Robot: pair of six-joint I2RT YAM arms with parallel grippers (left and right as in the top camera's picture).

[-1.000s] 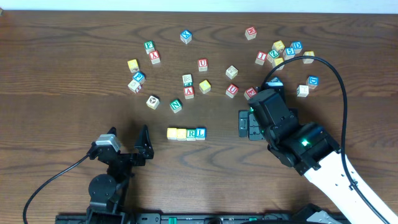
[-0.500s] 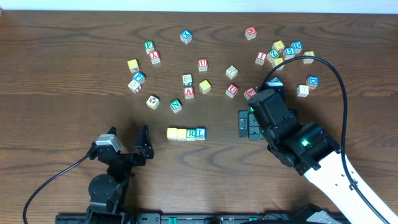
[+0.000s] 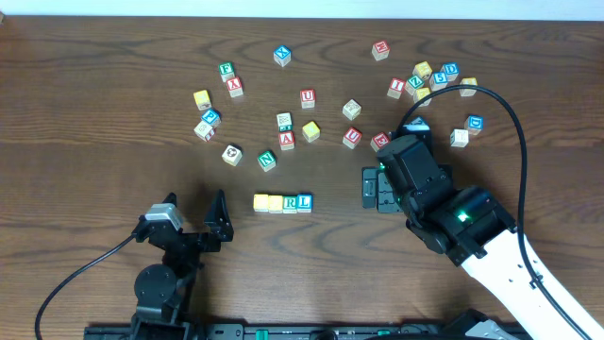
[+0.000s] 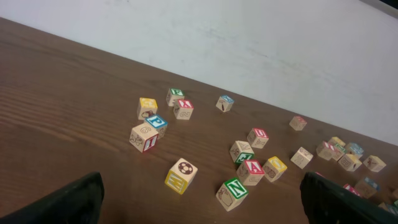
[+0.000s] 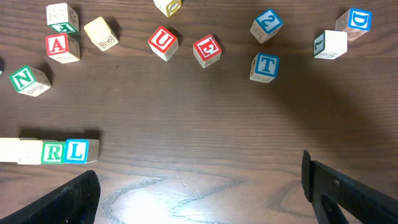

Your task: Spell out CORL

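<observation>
The CORL row [image 3: 283,202] is lying near the worktop's middle, about midway along it. Its four cubes are touching side by side: two yellow ones, then the green R cube [image 3: 291,202] and the blue L cube [image 3: 304,201]. It is sitting between both grippers and touching neither. The left gripper [image 3: 193,210] is holding its fingers spread wide toward the near-left corner, and the right gripper [image 3: 379,191] is spreading its fingers off the L end.

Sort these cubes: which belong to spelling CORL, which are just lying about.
Belong: yellow cube, pale yellow cube, green R cube, blue L cube, in one row.
Lying about: green N cube, red A cube, blue T cube, blue 2 cube.
</observation>
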